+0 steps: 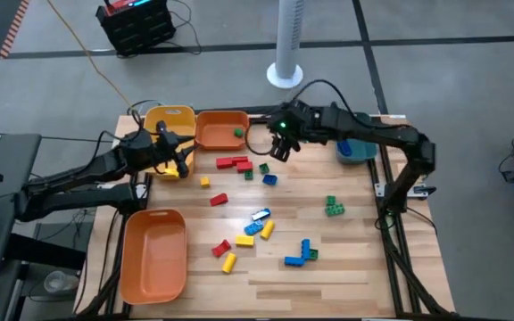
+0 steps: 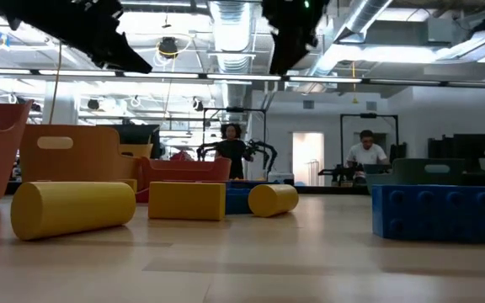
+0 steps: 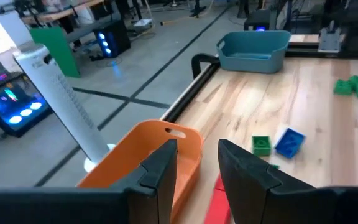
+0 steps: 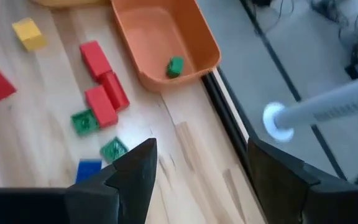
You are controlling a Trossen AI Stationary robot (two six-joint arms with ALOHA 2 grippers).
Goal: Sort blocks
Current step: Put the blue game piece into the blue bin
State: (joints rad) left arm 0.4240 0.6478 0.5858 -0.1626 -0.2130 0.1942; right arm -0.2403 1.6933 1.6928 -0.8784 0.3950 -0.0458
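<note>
Several small red, yellow, green and blue blocks lie scattered on the wooden table, among them a red cluster (image 1: 231, 163), a green pair (image 1: 334, 207) and a blue one (image 1: 302, 254). One green block (image 4: 175, 66) lies inside the small orange bin (image 1: 221, 129). My right gripper (image 1: 282, 144) hangs open above the table just right of that bin, with nothing between its fingers (image 4: 135, 174). My left gripper (image 1: 178, 159) hovers by the yellow bin (image 1: 169, 119) at the far left. Its fingers (image 3: 161, 167) stand a little apart with nothing between them.
A teal bin (image 1: 355, 150) stands at the far right and a large orange bin (image 1: 154, 254) at the near left. A white pole (image 1: 288, 40) rises beyond the far edge. The table's near right part holds few blocks. People show in the room behind.
</note>
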